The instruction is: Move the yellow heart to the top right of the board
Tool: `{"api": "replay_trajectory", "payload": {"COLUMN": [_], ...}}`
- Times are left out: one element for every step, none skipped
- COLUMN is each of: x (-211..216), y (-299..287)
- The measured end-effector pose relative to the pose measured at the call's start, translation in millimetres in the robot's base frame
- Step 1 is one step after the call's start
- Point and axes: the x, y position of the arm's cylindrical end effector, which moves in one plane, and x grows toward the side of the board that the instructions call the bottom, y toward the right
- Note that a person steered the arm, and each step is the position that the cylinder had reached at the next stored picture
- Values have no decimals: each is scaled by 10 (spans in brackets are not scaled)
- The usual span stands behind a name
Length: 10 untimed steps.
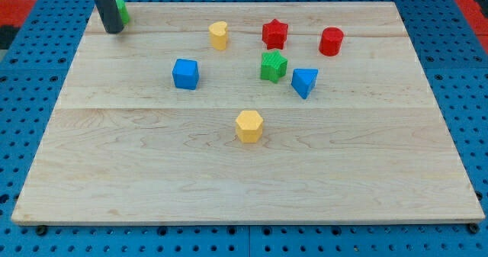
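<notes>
Yellow heart (219, 35) sits in the upper middle of the frame, on the tabletop (152, 173), just left of the red star (274, 33). My tip (113, 30) is in the upper left of the frame, well apart from the heart and left of it. The end effector is a plain rod; it holds nothing, and the tip is in front of a green block (122, 11), which the rod mostly hides, so its shape cannot be made out.

The rod's upper part is cut off by the frame's top edge.

The heart's orientation is hard to read at this size; its point possibly faces the frame's bottom.

Other blocks: red cylinder (331, 41) upper right; green star (273, 65) and blue triangle (304, 81) near centre; blue cube (185, 73) left of centre; yellow hexagon (249, 126) centre.
</notes>
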Motion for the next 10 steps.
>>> {"api": "replay_trajectory", "payload": {"x": [366, 348, 218, -90, -339, -371, -601, -635, -635, -696], "y": [548, 1205, 1604, 1732, 2016, 2012, 1996, 2179, 2637, 2937]}}
